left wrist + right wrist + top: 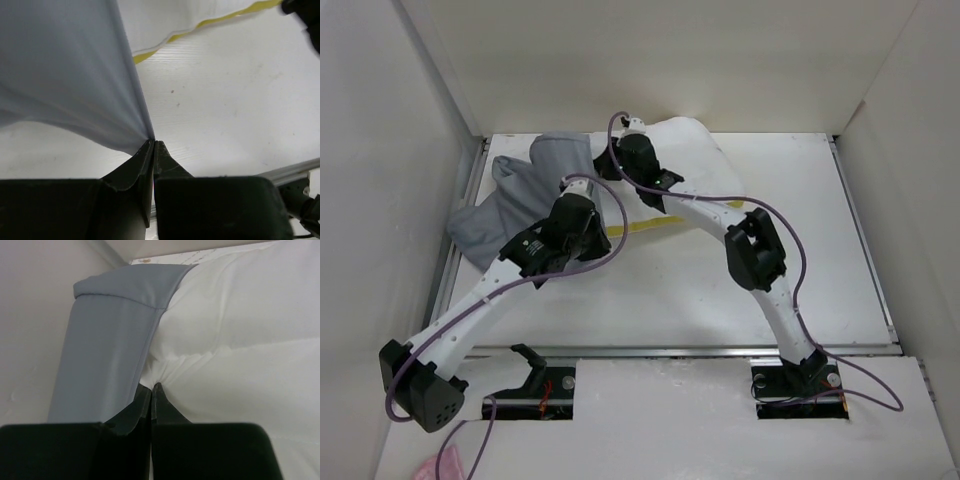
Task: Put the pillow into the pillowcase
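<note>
grey pillowcase (pixel 65 75) pinched in left pincer (pixel 153 142); right pincer (pixel 151 386) clenched, seemingly on pillow (pixel 240 340) (white, puckered)

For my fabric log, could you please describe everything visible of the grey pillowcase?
The pillowcase is soft grey cloth, rumpled in loose folds at the far left of the table. The left gripper is shut on an edge, holding it taut. Its hemmed edge lies against the pillow, beside the shut right gripper, which seems to pinch the pillow.
</note>
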